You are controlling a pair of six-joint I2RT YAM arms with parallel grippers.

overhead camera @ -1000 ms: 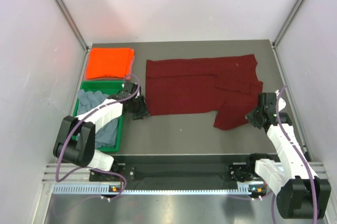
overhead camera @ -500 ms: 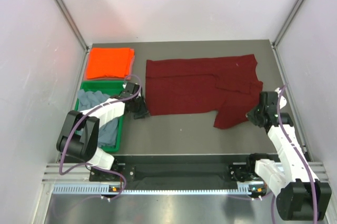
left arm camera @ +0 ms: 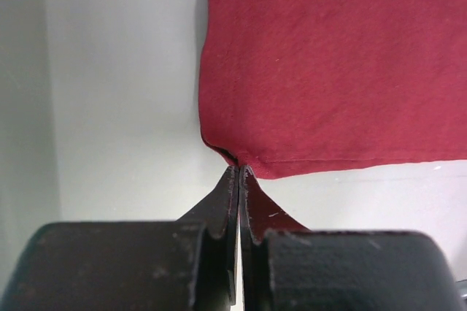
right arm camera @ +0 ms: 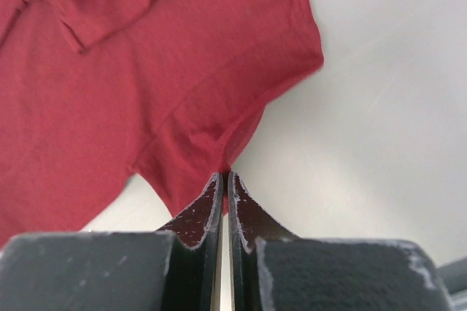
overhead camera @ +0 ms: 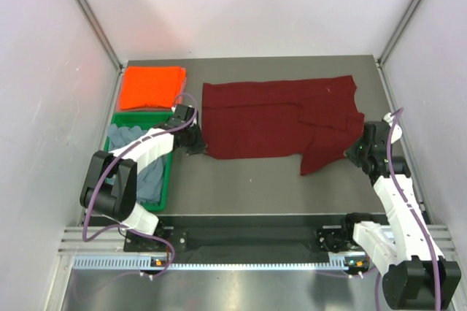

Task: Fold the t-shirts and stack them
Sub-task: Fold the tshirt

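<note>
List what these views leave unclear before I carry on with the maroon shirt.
Top external: the left arm covers part of the grey-blue shirt in the green tray; whether it is folded is unclear.
Left wrist: the left gripper, shut, hides how much of the maroon shirt it pinches.
Right wrist: the right gripper likewise; frame edges crop the shirt.

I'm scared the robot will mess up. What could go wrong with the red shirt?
The left gripper pinches only the maroon shirt's very corner, the right gripper a thin bit of its edge, so the cloth might slip out when lifted. The right side lies doubled over, so the fold could come out crooked.
</note>
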